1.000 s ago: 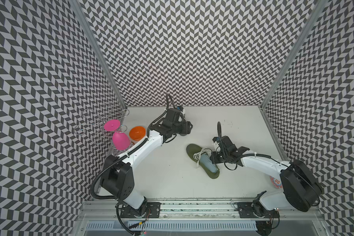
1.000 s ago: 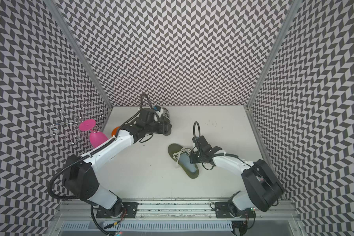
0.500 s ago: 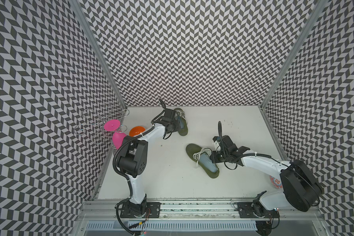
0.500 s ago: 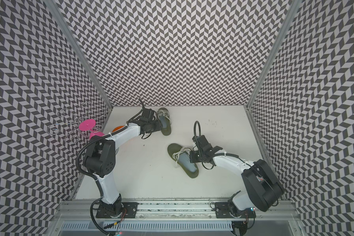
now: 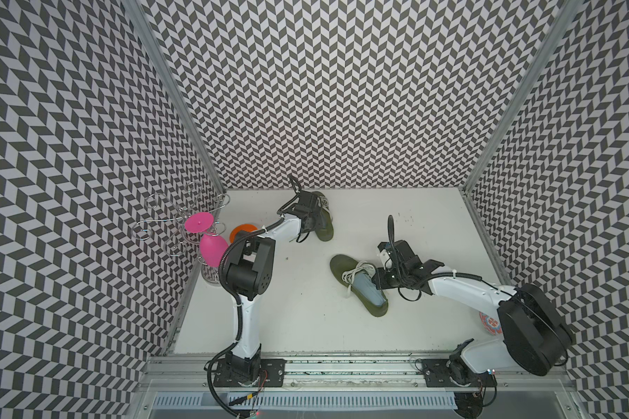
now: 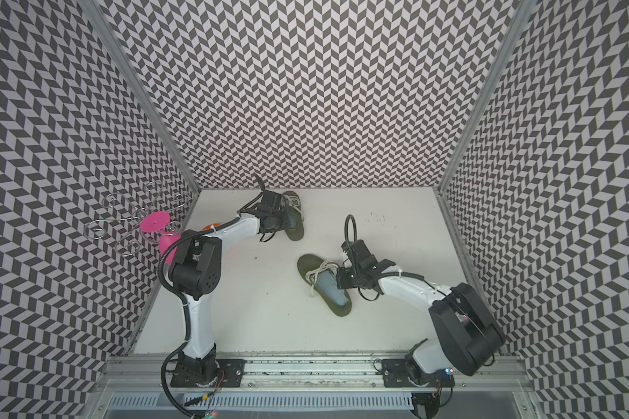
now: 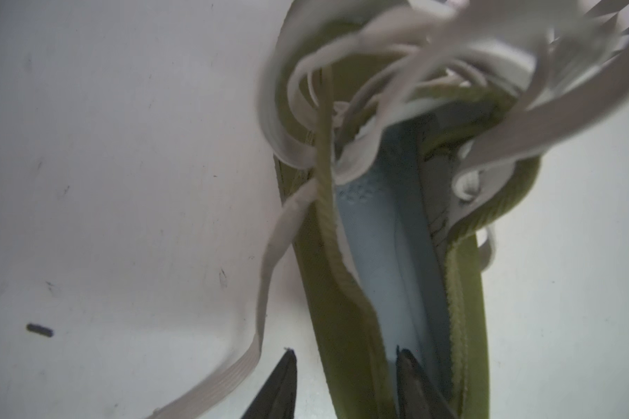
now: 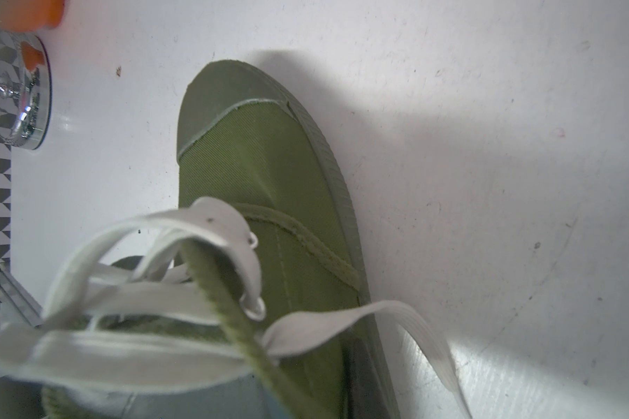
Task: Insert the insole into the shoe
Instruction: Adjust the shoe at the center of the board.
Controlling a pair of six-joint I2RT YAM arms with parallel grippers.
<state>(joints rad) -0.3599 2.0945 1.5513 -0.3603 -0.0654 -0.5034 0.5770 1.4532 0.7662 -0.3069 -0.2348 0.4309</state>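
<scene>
Two olive green shoes are lying on the white table (image 5: 414, 333) right now. The middle shoe (image 5: 339, 266) is sitting pretty much dead centre in both top views, toe pointing at about 10 o'clock and heel at about 4, with white laces (image 5: 356, 274) flopping loose over the sides. A pale blue insole (image 5: 368, 293) is lying inside it, showing through the opening from the tongue back toward the heel. The right tool (image 5: 378, 283) is hanging at the 3 o'clock side of that shoe, right against the opening, fingers pressed together. I can't tell whether it's pinching anything, since the wrist view is mostly toe cap and laces.

The back shoe (image 5: 325, 232) is lying at roughly 11 o'clock on the table, near the back wall, heel toward 6. It's carrying a second insole (image 7: 389, 261), also pale blue, running along the inside. The left tool (image 7: 344, 359) is sitting at the heel end with its fingers apart, straddling the side wall: one finger (image 7: 282, 388) outside over the table, the other inside over that insole.

Over at 9 o'clock a pink glass (image 5: 210, 248) is hanging upside down on a wire rack (image 5: 160, 221), and an orange bowl (image 5: 241, 229) is peeking out beside the left arm.
</scene>
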